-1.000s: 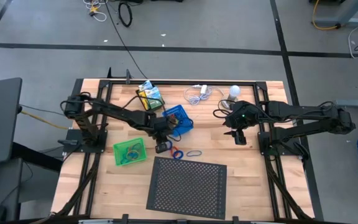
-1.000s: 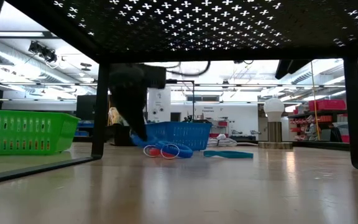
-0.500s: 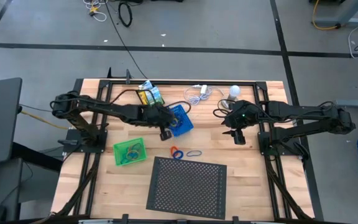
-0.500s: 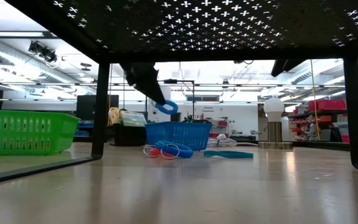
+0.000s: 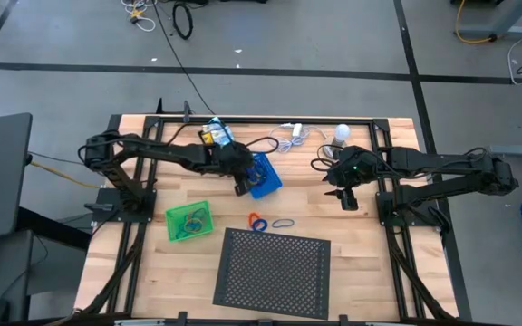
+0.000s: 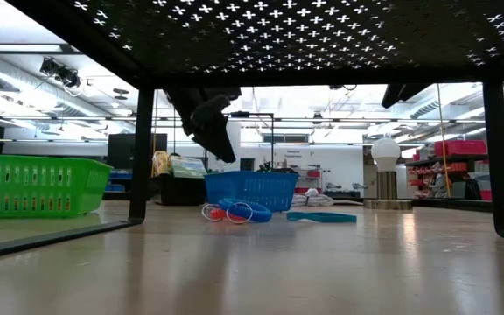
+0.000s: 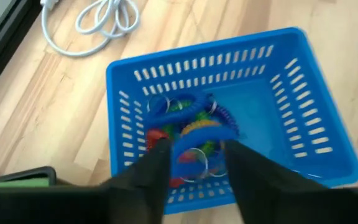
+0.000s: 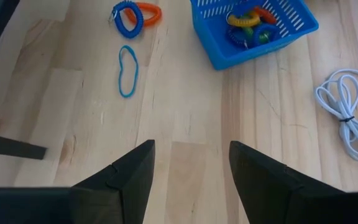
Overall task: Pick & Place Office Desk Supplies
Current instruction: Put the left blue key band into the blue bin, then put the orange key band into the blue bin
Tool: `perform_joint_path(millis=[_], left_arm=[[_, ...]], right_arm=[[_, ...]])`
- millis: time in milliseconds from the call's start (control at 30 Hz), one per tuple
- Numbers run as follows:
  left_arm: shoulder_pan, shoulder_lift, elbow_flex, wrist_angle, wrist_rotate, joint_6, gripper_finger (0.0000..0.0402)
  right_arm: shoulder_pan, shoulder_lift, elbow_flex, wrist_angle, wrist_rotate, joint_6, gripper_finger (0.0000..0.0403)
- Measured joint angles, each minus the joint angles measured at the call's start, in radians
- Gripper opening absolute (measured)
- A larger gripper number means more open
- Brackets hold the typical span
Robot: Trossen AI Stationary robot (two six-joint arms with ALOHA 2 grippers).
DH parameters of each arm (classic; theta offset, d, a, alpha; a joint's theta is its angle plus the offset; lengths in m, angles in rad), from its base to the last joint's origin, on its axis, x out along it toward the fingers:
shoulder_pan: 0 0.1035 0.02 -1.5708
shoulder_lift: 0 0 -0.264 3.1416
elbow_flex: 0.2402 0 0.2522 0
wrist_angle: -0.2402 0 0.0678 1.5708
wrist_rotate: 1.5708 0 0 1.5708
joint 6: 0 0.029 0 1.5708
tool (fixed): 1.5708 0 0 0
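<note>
At about 8 o'clock from the table's middle sits the green slotted plastic tray (image 5: 188, 221), with a tangle of small coloured items inside. At 11 o'clock, near the far edge, lies the yellow-green crayon box (image 5: 216, 137).

The left gripper (image 7: 194, 163) hangs just above the blue slotted plastic tray (image 5: 264, 175), which stands at roughly 12 o'clock from the large black perforated metal sheet (image 5: 272, 273). Its fingers are spread apart and hold nothing. Between them, the left wrist view shows a heap of coiled plastic loops (image 7: 188, 127) in blue, yellow, red and green lying on the tray floor.

At 6 o'clock from the blue tray, on the bare wood, a blue coiled loop (image 8: 127, 14) and an orange coiled loop (image 8: 148, 11) lie touching; a thin blue band (image 8: 127, 70) lies just beside them, towards 3 o'clock in the high view.

At 1 o'clock, a white coiled cable (image 5: 289, 136) and a white bulb on a round base (image 5: 341, 134) rest near the far edge.

The right gripper (image 5: 349, 198) waits at 3 o'clock, above bare wood, fingers parted and empty.
</note>
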Motion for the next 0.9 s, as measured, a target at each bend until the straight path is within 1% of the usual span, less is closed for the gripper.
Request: perform_joint_path(millis=[67, 133, 200, 267, 367, 500, 633, 733, 900], left_arm=[[-0.006, -0.004, 0.000, 0.003, -0.004, 0.000, 0.0195], [-0.008, -0.008, 0.000, -0.010, -0.004, 0.004, 0.0224], [-0.015, -0.010, 0.000, -0.009, 0.005, 0.004, 0.0244], [-0.021, -0.019, 0.000, -0.042, 0.043, -0.002, 0.0254], [-0.053, -0.035, 0.000, -0.094, 0.096, -0.040, 0.0256], [-0.123, -0.058, 0.000, -0.153, 0.100, -0.090, 0.0245], [-0.187, -0.064, 0.000, -0.134, 0.128, -0.157, 0.0237], [-0.209, -0.040, 0.001, -0.108, 0.162, -0.206, 0.0237], [-0.204, 0.023, -0.001, -0.098, 0.152, -0.236, 0.0240]], right_arm=[[0.000, 0.000, 0.000, 0.000, 0.000, 0.000, 0.0215], [0.000, 0.000, 0.000, 0.000, 0.000, 0.000, 0.0215], [0.000, 0.000, 0.000, 0.000, 0.000, 0.000, 0.0215], [0.000, 0.000, 0.000, -0.002, 0.000, 0.006, 0.0215], [0.000, 0.000, 0.000, -0.020, 0.000, 0.008, 0.0215], [0.000, 0.000, 0.000, -0.032, 0.000, 0.014, 0.0215], [0.000, 0.000, 0.000, -0.033, 0.000, 0.014, 0.0215], [0.000, 0.000, 0.000, -0.032, 0.000, 0.014, 0.0215], [0.000, 0.000, 0.000, -0.032, 0.000, 0.015, 0.0215]])
